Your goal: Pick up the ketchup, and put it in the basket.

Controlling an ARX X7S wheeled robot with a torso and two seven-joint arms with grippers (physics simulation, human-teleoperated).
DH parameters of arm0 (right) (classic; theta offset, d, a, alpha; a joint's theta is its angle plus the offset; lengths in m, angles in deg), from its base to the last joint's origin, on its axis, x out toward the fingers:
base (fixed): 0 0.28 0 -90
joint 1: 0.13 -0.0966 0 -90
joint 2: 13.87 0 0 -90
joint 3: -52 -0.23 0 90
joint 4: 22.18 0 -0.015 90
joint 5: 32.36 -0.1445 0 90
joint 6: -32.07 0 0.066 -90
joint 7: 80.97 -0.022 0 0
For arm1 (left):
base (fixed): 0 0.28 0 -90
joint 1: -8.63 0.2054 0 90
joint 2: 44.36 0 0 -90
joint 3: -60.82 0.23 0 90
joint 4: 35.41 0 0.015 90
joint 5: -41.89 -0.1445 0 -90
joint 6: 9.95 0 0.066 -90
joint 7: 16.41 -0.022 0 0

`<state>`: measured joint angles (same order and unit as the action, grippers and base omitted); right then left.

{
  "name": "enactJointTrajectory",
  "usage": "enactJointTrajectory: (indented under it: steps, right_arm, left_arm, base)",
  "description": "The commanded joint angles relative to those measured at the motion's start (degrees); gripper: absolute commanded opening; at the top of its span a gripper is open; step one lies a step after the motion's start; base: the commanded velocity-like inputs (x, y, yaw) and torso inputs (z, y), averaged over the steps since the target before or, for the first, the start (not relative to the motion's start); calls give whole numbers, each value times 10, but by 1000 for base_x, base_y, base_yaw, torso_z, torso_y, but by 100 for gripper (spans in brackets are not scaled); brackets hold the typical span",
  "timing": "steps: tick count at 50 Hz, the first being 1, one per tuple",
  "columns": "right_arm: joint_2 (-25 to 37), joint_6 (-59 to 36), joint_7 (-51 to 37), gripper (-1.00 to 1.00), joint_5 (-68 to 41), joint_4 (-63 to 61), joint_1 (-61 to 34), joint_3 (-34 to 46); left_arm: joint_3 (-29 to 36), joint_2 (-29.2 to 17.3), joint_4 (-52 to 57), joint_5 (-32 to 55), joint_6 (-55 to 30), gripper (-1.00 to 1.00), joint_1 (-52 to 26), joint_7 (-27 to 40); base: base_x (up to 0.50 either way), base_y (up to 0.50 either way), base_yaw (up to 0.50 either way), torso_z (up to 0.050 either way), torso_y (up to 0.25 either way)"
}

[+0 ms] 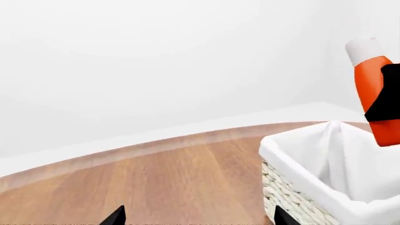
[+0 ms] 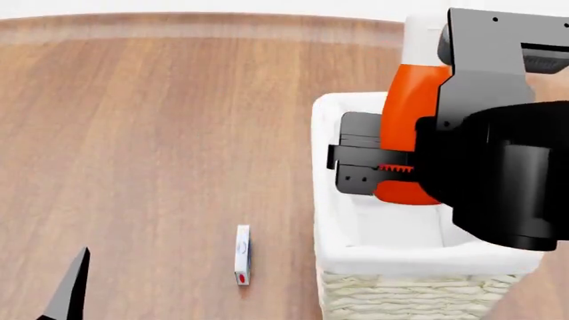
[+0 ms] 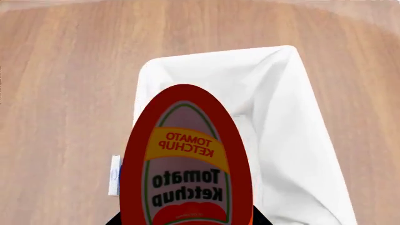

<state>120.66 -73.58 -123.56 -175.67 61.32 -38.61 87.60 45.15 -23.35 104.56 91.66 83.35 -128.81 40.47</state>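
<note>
The ketchup (image 2: pixel 409 113) is an orange-red bottle with a white cap, held upright over the basket (image 2: pixel 400 297). My right gripper (image 2: pixel 400 167) is shut on its lower body. In the right wrist view the ketchup (image 3: pixel 187 159) fills the middle with its yellow "Tomato Ketchup" label. The white-lined basket (image 3: pixel 300 140) lies beneath it, and the right gripper (image 3: pixel 187 221) grips it at the frame's edge. The left wrist view shows the ketchup (image 1: pixel 374 89) above the basket (image 1: pixel 293 161). My left gripper (image 1: pixel 198 220) is open with nothing between its fingers, well to the left of the basket.
A small white flat item with a red mark (image 2: pixel 242 255) lies on the wooden surface (image 2: pixel 160 133) to the left of the basket. It appears again as the small white item (image 3: pixel 114 174) in the right wrist view. One left fingertip (image 2: pixel 76 287) shows at the lower left.
</note>
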Motion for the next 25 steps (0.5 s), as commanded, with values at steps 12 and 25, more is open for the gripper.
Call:
enactJointTrajectory:
  steps: [12,25]
  right_arm:
    - [-22,-58,29,-100,-27,69,25,-19]
    - [-38,-69,42,-100,-14,111,60,-19]
  left_arm:
    - [1,7,-12,6,2,100,3,-10]
    - [2,13,-19,5,2,100,7,-13]
  base:
    - [0,0,0,0,0]
    - [0,0,0,0,1]
